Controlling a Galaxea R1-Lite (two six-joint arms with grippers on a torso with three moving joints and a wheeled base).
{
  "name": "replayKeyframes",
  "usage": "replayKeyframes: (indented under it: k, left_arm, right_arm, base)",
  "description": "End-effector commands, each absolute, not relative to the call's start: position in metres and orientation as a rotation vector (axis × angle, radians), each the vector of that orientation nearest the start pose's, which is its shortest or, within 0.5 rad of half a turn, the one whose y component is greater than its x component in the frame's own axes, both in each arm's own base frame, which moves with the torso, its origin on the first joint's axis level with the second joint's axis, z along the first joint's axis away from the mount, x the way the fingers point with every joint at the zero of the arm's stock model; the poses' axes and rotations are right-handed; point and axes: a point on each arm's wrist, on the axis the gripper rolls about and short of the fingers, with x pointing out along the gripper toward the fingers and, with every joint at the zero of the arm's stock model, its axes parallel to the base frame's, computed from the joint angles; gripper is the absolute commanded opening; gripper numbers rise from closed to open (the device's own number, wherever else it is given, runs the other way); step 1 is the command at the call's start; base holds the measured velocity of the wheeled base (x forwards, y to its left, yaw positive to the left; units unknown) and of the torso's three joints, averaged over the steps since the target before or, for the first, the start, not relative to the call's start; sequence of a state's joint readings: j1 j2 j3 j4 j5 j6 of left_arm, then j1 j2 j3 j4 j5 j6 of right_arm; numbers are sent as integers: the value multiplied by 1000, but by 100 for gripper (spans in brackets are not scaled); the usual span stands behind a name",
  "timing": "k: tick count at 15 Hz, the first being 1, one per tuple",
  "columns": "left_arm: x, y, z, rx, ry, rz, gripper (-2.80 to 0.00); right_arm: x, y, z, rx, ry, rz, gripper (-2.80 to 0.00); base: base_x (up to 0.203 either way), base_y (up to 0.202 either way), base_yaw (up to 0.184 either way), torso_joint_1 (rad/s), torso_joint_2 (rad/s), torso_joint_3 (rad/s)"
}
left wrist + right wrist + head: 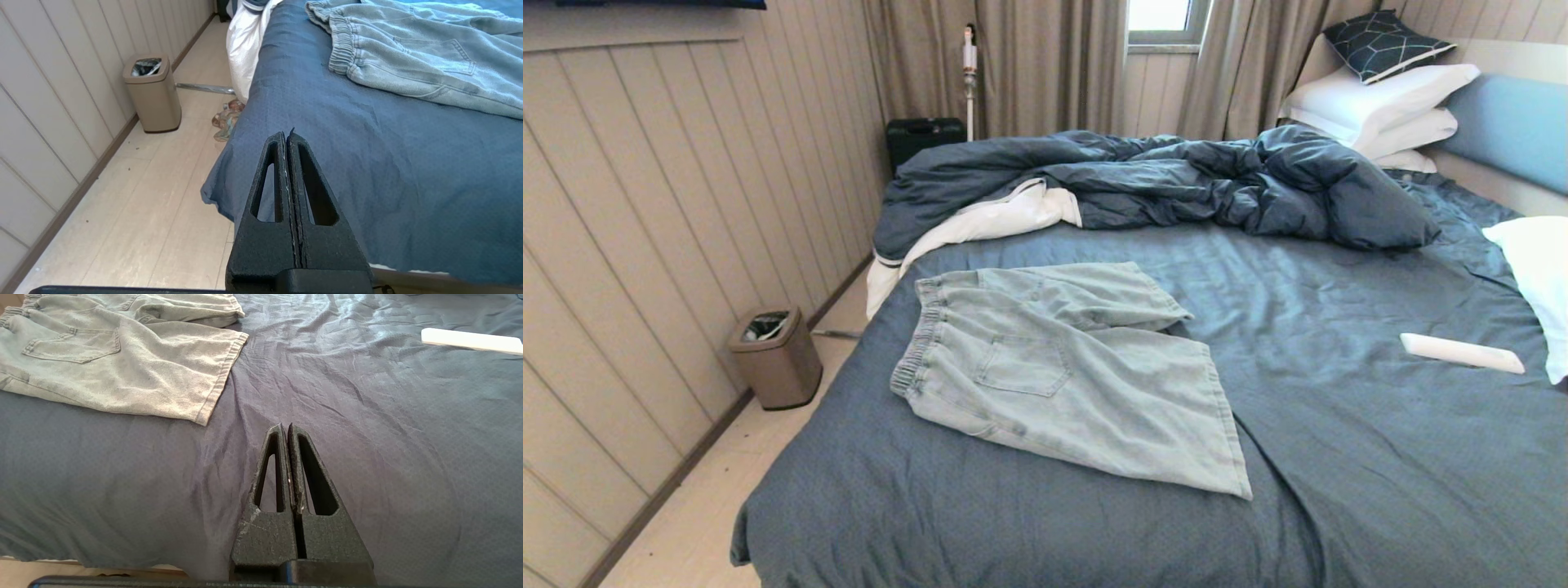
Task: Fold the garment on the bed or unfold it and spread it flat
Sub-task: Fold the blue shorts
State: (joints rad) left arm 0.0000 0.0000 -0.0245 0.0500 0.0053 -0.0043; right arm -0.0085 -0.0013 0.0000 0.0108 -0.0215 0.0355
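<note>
The pale light-blue denim shorts lie on the bed's slate-blue sheet, waistband to the left, back pocket up, the far leg partly folded over. Neither arm shows in the head view. My left gripper is shut and empty above the bed's near left corner, well short of the shorts' waistband. My right gripper is shut and empty above bare sheet, apart from the near leg's hem. The drawstring is hidden.
A rumpled dark blue duvet lies across the far side of the bed. White pillows and a blue headboard are at the right. A white flat object rests on the sheet. A beige bin stands on the floor at the left.
</note>
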Motion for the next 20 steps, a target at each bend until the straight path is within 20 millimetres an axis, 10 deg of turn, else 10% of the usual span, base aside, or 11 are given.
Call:
replayKeyframes:
  k: [1, 15, 20]
  left_arm:
    - [-25, 0, 77, -5, 26, 6, -280]
    - [-26, 0, 78, 15, 47, 14, -280]
    - [-15, 0, 154, 40, 110, 0, -280]
  right_arm:
    - [-23, 0, 74, 35, 10, -28, -280]
    - [-24, 0, 75, 15, 24, -29, -280]
    - [-42, 3, 147, 29, 105, 93, -280]
  base:
    - [0, 0, 0, 0, 0, 0]
    - [0, 0, 0, 0, 0, 0]
    - [0, 0, 0, 0, 0, 0]
